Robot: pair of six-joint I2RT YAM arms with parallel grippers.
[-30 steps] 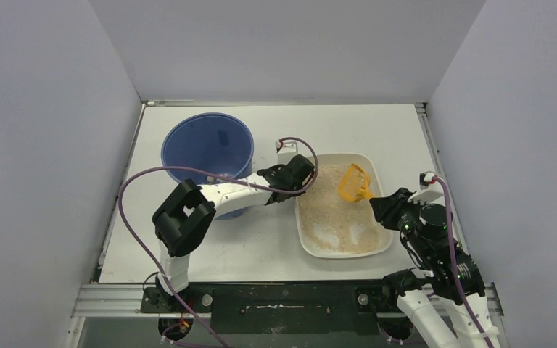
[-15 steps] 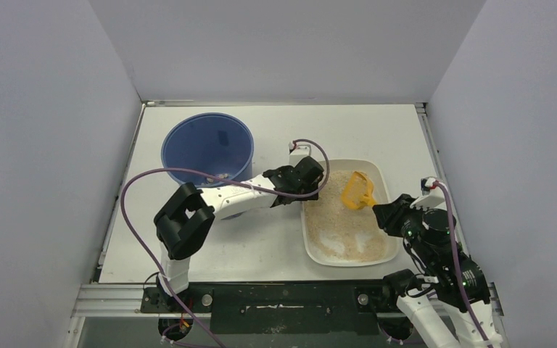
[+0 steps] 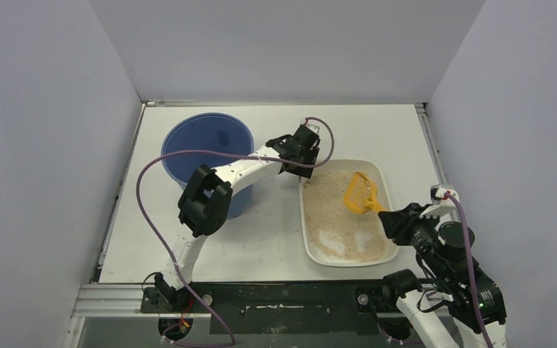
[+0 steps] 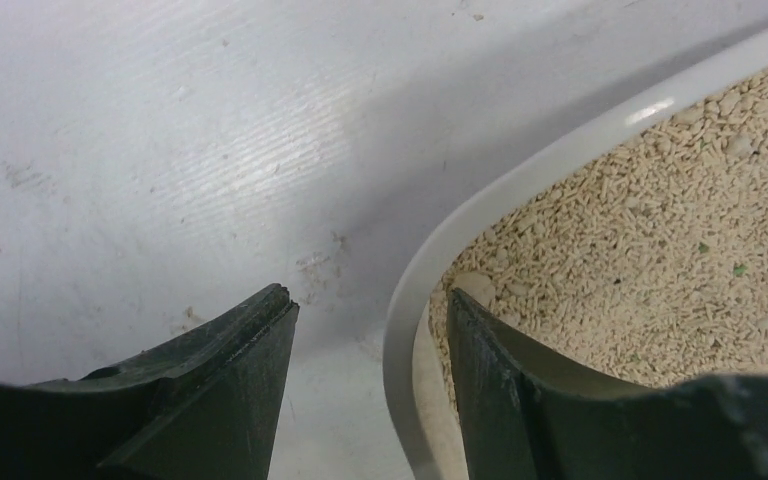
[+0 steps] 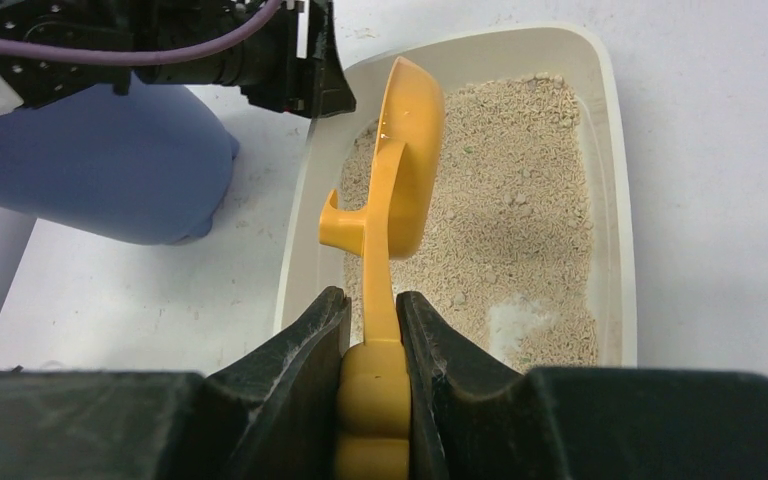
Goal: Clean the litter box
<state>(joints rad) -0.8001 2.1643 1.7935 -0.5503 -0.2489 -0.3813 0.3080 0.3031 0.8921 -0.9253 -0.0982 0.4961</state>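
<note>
Looking down from the top camera, the shallow cream-white plastic litter box [image 3: 302, 225] with rounded corners and tan granules inside sits on the right half of the white table [image 3: 261, 239], right in front of the right arm. The tall round blue bucket [image 3: 207, 145] stands to its left and a bit further back, not touching it.

The left gripper [image 3: 301, 168] is at the tray's far left corner with its jaws spread apart and nothing pinched. In its wrist view the left gripper [image 4: 368, 300] straddles the litter box [image 4: 560, 165] rim, one finger out over the bare table [image 4: 160, 120] and the other on the litter side (can't tell if either finger actually touches the plastic).

The right gripper [image 3: 392, 217] is clamped tight on the handle of the small orange slotted plastic scoop [image 3: 359, 194]. From the right wrist, the right gripper [image 5: 372, 300] has the handle squeezed between both fingers, and the scoop [image 5: 415, 150] is turned on its edge above the granules in the litter box [image 5: 615, 200]. The bucket [image 5: 110, 170] shows off to the left there. There's a pale bare patch in the litter at the near end of the tray.
</note>
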